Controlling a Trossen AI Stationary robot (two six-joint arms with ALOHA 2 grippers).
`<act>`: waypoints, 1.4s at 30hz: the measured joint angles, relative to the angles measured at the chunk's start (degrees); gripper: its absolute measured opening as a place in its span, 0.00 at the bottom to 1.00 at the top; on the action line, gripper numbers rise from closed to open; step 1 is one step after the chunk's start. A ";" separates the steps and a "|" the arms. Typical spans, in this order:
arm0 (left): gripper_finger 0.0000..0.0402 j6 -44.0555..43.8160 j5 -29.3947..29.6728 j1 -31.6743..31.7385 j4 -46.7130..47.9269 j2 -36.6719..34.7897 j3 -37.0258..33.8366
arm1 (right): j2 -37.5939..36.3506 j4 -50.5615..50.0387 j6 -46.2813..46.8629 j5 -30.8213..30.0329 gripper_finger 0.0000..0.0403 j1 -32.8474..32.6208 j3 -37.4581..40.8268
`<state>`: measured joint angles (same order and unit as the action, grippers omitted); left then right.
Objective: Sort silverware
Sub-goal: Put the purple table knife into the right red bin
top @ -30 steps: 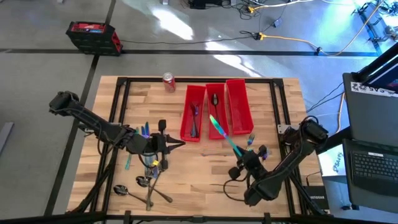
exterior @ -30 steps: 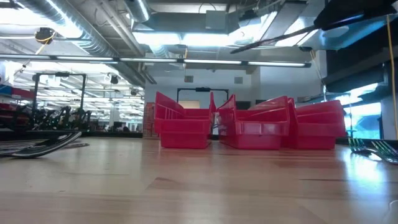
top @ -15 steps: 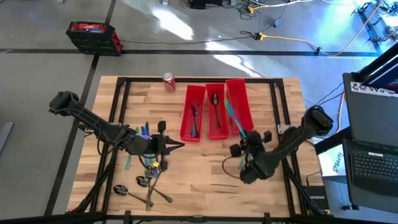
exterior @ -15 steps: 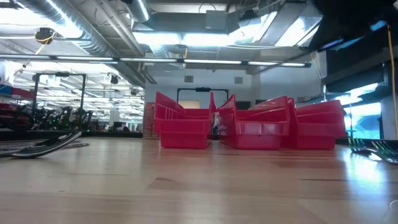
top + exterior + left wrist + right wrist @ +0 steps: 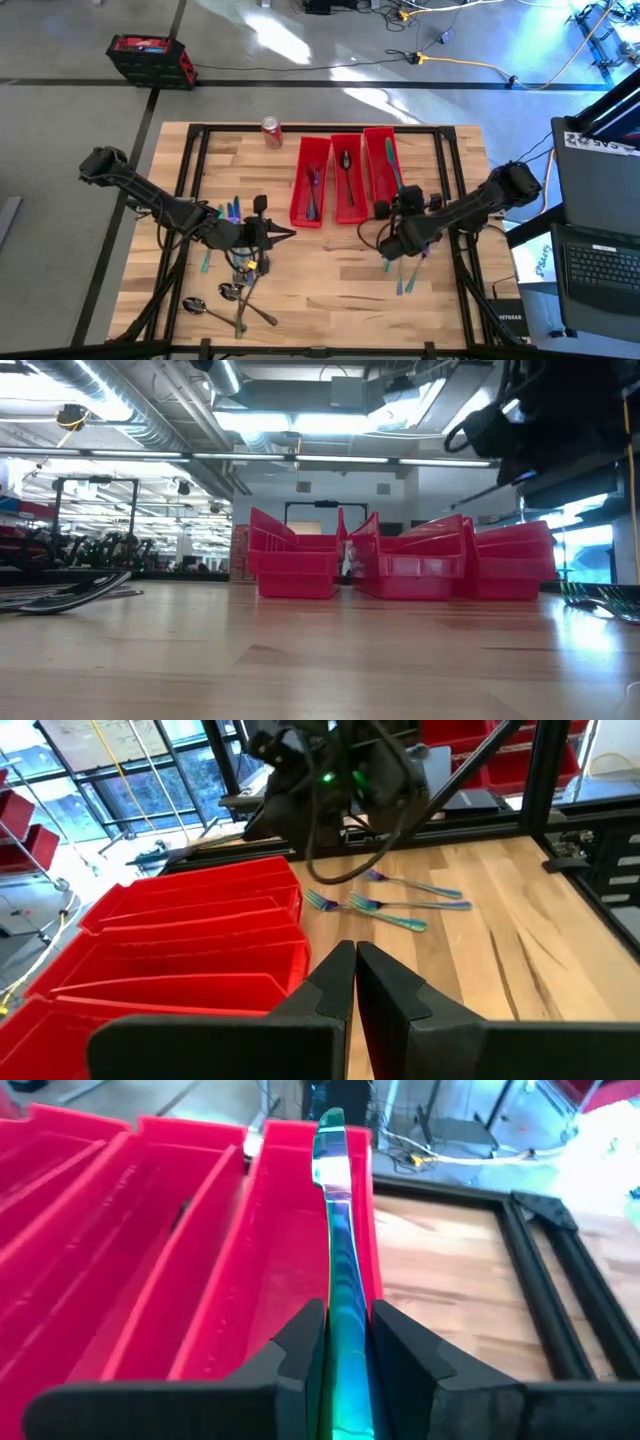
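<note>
Three long red bins (image 5: 346, 180) stand side by side at the table's far middle. My right gripper (image 5: 398, 205) is at the near end of the right bin (image 5: 290, 1230), shut on an iridescent teal knife (image 5: 338, 1230) that reaches out over that bin. My left gripper (image 5: 282, 233) hovers shut and holding nothing, left of the bins (image 5: 190, 935). Loose silverware lies in a pile (image 5: 238, 290) at the near left. Three forks (image 5: 395, 905) lie flat near the right arm (image 5: 405, 275). My right gripper pinches the knife between its two fingers (image 5: 302, 1342), by its narrow edges near one end (image 5: 345, 1325). The fingers slant down toward the far edge and lie along the knife. The knife sticks out forward, lifted clear above the right bin and lined up with its length.
The left bin holds slim teal pieces (image 5: 312, 190) and the middle bin a dark spoon (image 5: 346, 165). A red soda can (image 5: 271, 131) stands at the far edge, left of the bins. A black frame (image 5: 445, 170) rims the table. Bare wood lies in front of the bins.
My right gripper has carried the knife from the table's near middle toward the far edge, up to the right bin's near end. The knife has swung from pointing far-left across the middle bin to lying along the right bin. It stays lifted and gripped.
</note>
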<state>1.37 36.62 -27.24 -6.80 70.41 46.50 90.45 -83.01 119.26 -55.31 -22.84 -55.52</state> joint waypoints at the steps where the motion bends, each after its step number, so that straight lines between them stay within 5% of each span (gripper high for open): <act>1: 0.00 0.06 0.00 0.04 0.16 0.00 0.00 | 0.00 1.69 -0.26 0.04 0.14 0.57 0.73; 14: 0.00 0.02 0.00 0.22 0.84 0.01 0.00 | 0.02 21.32 -12.93 0.57 0.14 7.62 7.04; 26: 0.00 -2.08 0.00 0.02 1.98 0.02 0.00 | -0.02 31.66 -15.52 0.65 0.14 9.85 12.22; 42: 0.00 -2.51 0.00 0.22 1.89 0.02 0.00 | -0.02 32.46 -16.46 0.70 0.19 9.76 12.47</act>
<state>-1.14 36.62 -27.03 -4.91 70.43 46.50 90.43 -50.54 102.80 -54.61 -13.08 -43.05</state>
